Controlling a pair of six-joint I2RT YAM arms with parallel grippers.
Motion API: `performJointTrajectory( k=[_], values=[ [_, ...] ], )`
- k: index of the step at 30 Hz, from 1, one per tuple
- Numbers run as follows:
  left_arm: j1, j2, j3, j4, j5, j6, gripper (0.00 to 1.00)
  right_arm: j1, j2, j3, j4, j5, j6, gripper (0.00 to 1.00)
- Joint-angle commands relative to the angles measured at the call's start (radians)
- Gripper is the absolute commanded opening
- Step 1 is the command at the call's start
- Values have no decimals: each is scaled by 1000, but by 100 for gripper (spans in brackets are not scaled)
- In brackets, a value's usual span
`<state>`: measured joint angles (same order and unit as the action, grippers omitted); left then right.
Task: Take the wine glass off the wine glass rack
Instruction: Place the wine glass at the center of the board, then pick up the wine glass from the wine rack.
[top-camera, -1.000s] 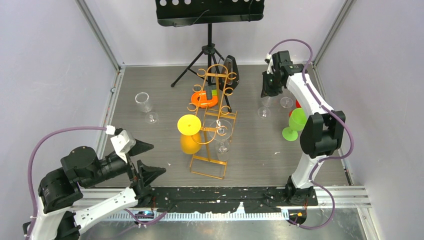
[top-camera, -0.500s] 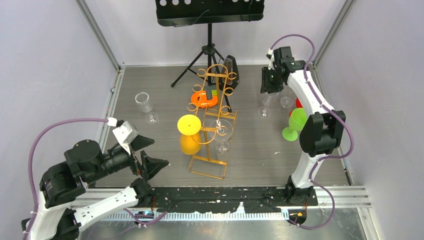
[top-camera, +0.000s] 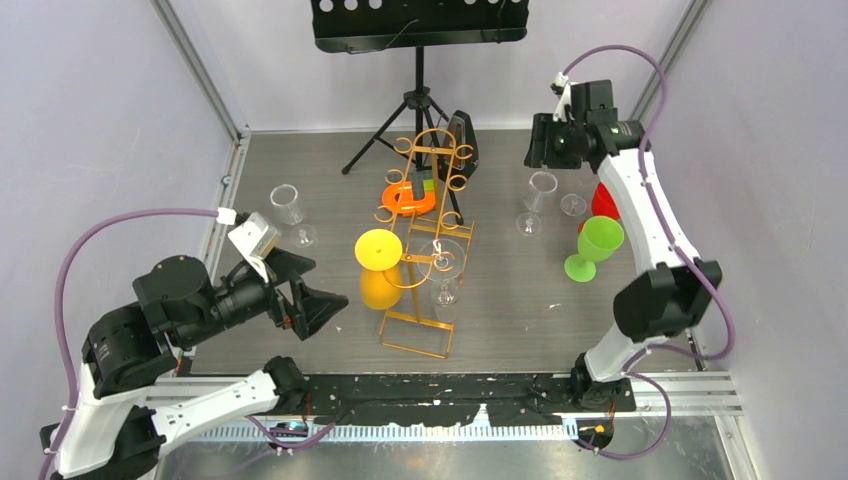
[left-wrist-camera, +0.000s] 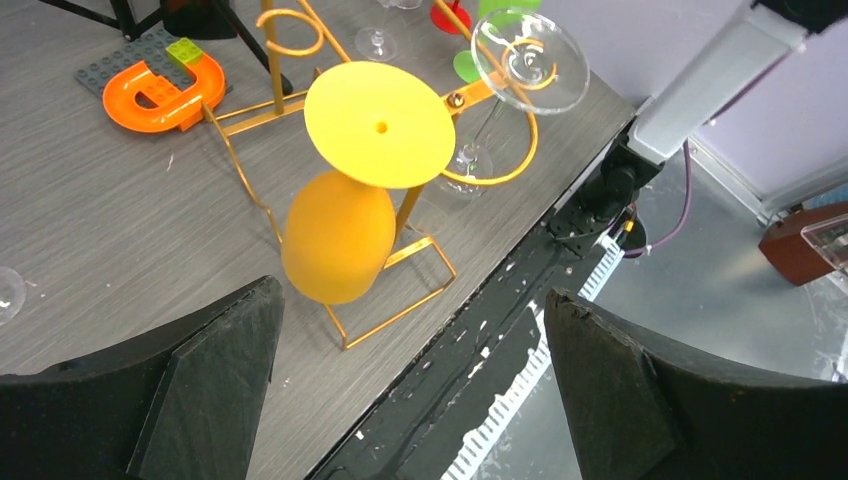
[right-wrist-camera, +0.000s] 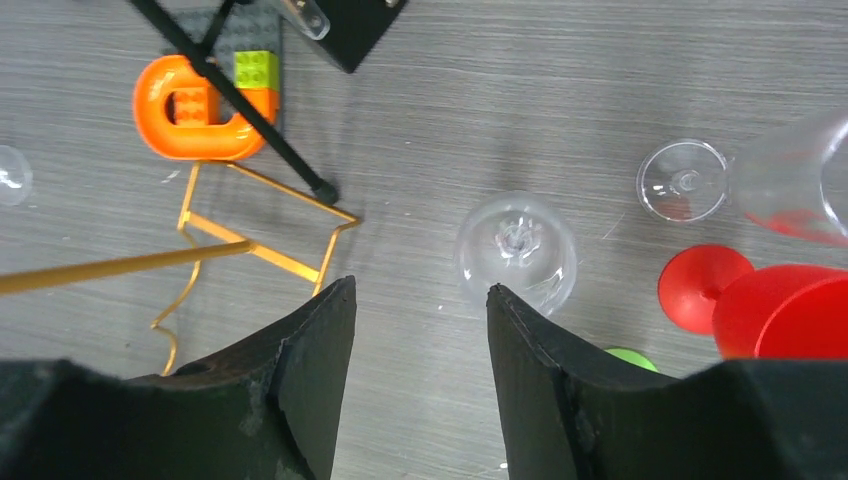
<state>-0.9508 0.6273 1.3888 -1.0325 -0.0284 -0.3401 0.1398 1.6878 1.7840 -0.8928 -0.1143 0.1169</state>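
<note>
The gold wire wine glass rack (top-camera: 428, 300) stands mid-table. Two glasses hang from it upside down: a yellow wine glass (top-camera: 380, 268) on its left side and a clear wine glass (top-camera: 444, 272) on its right. In the left wrist view the yellow glass (left-wrist-camera: 340, 235) and the clear glass (left-wrist-camera: 530, 60) hang from the rack (left-wrist-camera: 400, 305) ahead of my open left gripper (left-wrist-camera: 408, 292), whose jaws are empty. That left gripper (top-camera: 328, 282) sits just left of the yellow glass. My right gripper (top-camera: 538, 160) hovers open and empty above a clear glass (right-wrist-camera: 517, 250) that stands on the table.
A black tripod music stand (top-camera: 420, 90) is behind the rack, with an orange U-shaped toy (top-camera: 410, 200) at its feet. Another clear glass (top-camera: 288, 205) is at the left. Green (top-camera: 595, 245) and red (top-camera: 605, 200) glasses and a clear foot (right-wrist-camera: 683, 180) crowd the right side.
My right gripper has opened and lifted off the clear glass on the right, which stays standing. The left arm has swung closer to the rack, still open.
</note>
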Motion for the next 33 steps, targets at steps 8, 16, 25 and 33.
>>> performJointTrajectory(
  k=[8,16,25,33],
  values=[
    [13,163,152,70,-28,-92,100,-3,-398,-232,131,-107,52,59],
    [183,266,222,49,130,-156,100,7,-586,-325,153,-139,68,60],
    [419,334,202,80,416,-211,96,47,-702,-401,179,-201,106,61],
    [558,370,112,120,623,-266,86,78,-778,-440,171,-155,78,63]
  ],
)
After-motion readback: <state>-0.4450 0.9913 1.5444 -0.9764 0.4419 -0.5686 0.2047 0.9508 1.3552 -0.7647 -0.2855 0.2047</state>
